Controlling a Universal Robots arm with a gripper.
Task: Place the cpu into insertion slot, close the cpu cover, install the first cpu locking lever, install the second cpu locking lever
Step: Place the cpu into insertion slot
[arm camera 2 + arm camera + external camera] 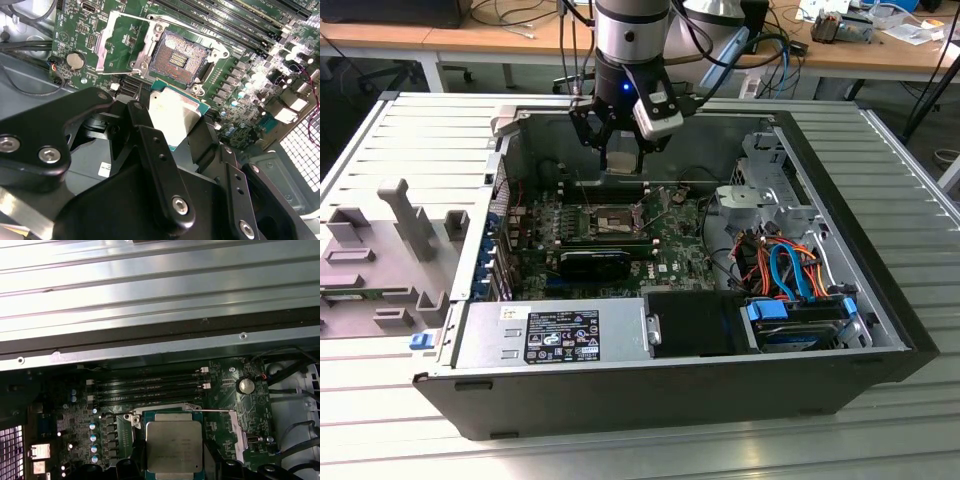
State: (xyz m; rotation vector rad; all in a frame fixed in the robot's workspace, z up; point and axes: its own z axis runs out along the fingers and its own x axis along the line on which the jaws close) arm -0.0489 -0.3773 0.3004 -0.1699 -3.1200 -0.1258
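Nearest in the exterior view is the ribbed metal counter [620, 455], and on it lies an open computer case [620, 395]. Just inside the case's near wall sits a grey power supply [555, 335]. Toward the exterior view's right is a drive in a blue bracket [800, 322], with orange and blue cables [782, 268] looping beyond it. A grey plastic rack [390, 250] rests on the counter beside the case, at the exterior view's left.

Farther in lies the green circuit board [670, 250], with the socket [605, 220] [175, 57] near its middle. The socket's dark pin field is bare (nothing is seated in it). The cover [101, 47] is swung open, away from the pins, on the side toward a round coin battery [76, 61]. Long memory slots [240, 20] [150, 387] run along the socket's near and far sides.

Above the board, the jaws are closed on the chip [618, 158] [172, 117] [174, 445], pinching it by two opposite edges. Its silvery top shows in both wrist views. The chip hangs in the air, clear of the socket and apart from the board, toward the case's far wall in the exterior view. The arm [632, 40] stands upright over it. Beyond the case are wooden desks [470, 40].
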